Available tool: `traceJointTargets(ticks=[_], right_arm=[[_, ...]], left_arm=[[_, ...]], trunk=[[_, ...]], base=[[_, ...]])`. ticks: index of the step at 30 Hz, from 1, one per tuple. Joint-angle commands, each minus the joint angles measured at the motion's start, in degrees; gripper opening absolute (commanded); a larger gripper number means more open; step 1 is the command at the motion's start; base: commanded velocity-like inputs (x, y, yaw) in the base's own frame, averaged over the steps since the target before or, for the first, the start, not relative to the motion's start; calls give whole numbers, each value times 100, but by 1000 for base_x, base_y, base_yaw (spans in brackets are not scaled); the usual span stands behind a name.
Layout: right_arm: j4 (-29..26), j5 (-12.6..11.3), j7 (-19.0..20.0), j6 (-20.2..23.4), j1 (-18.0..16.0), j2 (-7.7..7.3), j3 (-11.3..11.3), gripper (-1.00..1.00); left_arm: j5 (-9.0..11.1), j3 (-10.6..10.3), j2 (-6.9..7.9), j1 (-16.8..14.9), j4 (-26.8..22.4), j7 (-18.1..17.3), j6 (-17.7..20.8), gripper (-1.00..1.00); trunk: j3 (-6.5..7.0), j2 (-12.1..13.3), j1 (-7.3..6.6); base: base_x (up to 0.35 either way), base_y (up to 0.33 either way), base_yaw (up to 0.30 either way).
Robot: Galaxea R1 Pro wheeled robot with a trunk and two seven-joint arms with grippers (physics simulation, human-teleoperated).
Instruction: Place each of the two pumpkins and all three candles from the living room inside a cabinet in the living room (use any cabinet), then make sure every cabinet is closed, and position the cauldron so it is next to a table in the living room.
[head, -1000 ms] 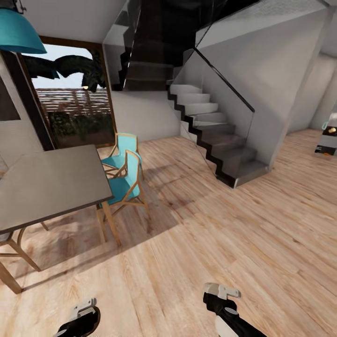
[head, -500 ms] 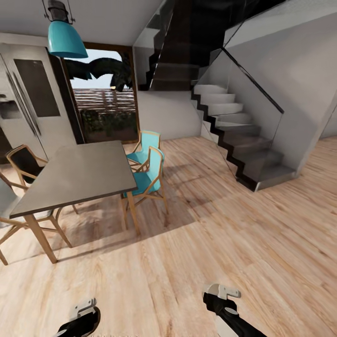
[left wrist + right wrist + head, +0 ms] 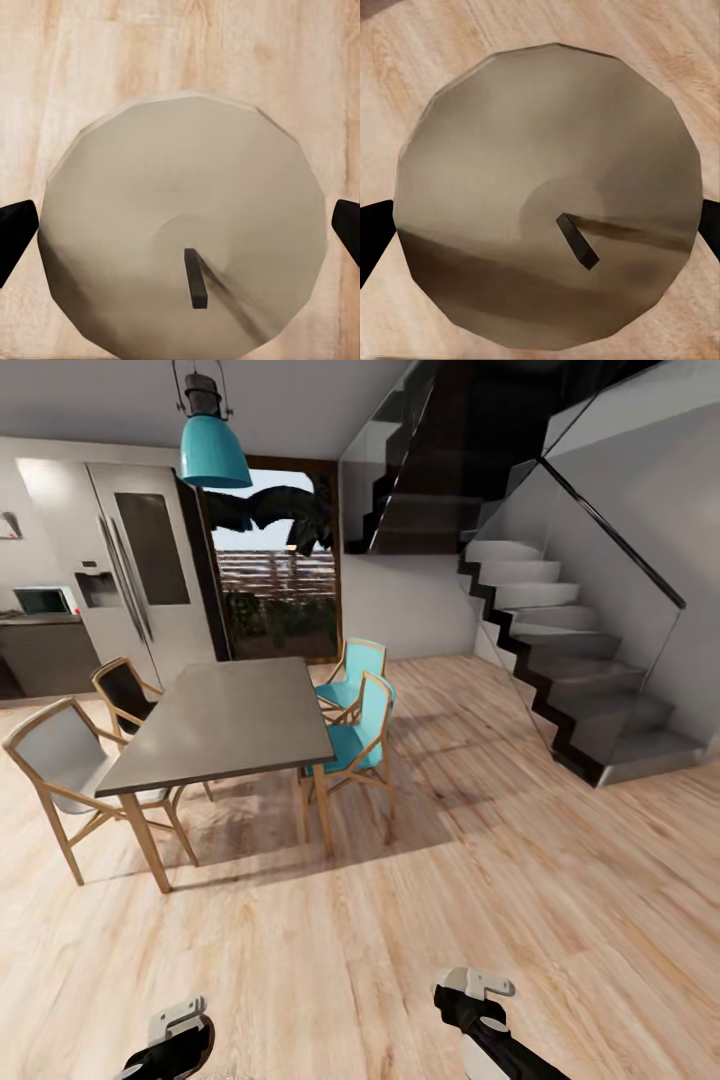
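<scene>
Both wrist cameras look straight down onto a candle top. The left gripper (image 3: 180,232) has a pale grey-white candle (image 3: 180,225) between its fingers, whose dark tips (image 3: 15,232) just peek in at either edge; the candle's wide face hides where the pads meet its sides, but it sits squarely between them, so I read it as clamped on that candle. The right gripper (image 3: 540,232) is the same story: a second candle (image 3: 547,195) with a short black wick, gripped between dark fingertips (image 3: 371,232) that are mostly cut off by the frame. Under both candles I can make out only light wood floor (image 3: 420,920).

In the head view the two arms are cropped at the lower edge, the left gripper (image 3: 178,1025) and the right gripper (image 3: 470,995) showing little more than their wrists; the candles are hidden from here.

Ahead of the left gripper, well apart, stands the dining table (image 3: 225,720) with its dark top and wooden legs, teal chairs (image 3: 360,730) on its right side, a pale chair (image 3: 60,760) and a dark chair (image 3: 125,690) on the left side. Ahead of the right gripper is broad open floor up to the staircase (image 3: 570,670) with its glass panel. Beyond the table are a fridge (image 3: 140,580), a glass door (image 3: 280,590) and a teal lamp (image 3: 212,455) overhead.
</scene>
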Motion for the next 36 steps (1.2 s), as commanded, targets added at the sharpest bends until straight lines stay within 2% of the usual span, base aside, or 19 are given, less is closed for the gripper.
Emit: traceJointTargets(ticks=[1, 24, 36], right_arm=[[-8, -48, -33, -33, -5, -5, 47, -100], [-8, -43, -56, -30, -5, 37, 47, -100], [-8, -39, -59, -27, -5, 39, 47, -100]], left_arm=[[31, -44, 9, -5, -12, 67, 16, -100], [31, -44, 9, -5, -12, 67, 15, -100], [23, -44, 0, -5, -10, 67, 14, -100]], trunk=[[-6, -4, 0], [-8, -4, 0], [-71, -4, 0]], base=[[0, 0, 287], [0, 0, 287], [0, 0, 250]])
